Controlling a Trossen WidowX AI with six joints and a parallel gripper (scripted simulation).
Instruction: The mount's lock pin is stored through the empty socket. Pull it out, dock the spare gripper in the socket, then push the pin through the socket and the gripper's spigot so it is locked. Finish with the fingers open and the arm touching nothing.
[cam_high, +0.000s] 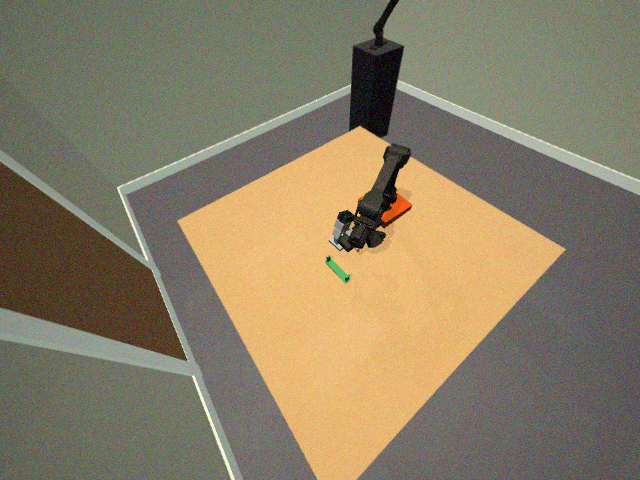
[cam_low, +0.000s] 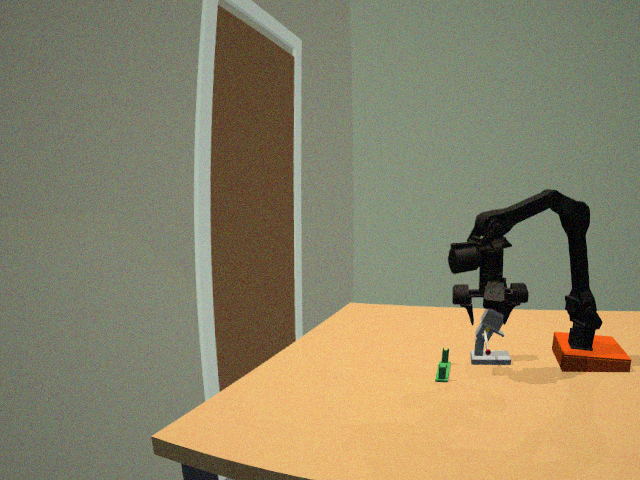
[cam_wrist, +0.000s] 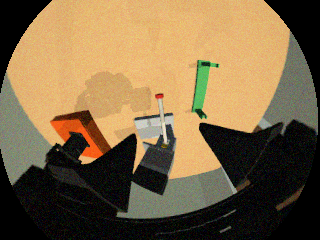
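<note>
My gripper (cam_high: 360, 241) (cam_low: 488, 323) (cam_wrist: 168, 131) is open and empty, fingers pointing down on either side of the grey mount's upper part, just above it. The mount (cam_high: 335, 231) has a leaning post on a pale base plate, and a dark block at its top end. The lock pin (cam_low: 485, 341) (cam_wrist: 162, 117) has a white shaft and a red head. It slants down from a small yellow spot on the mount, red head lowest and outward. How deep it sits is hidden. I cannot make out a separate spare gripper.
A green bar (cam_high: 337, 269) (cam_low: 443, 370) (cam_wrist: 201, 87) with a small upright at each end lies on the table beside the mount. The orange base (cam_high: 397, 207) (cam_low: 594, 361) (cam_wrist: 82, 131) of the arm stands on the mount's other side.
</note>
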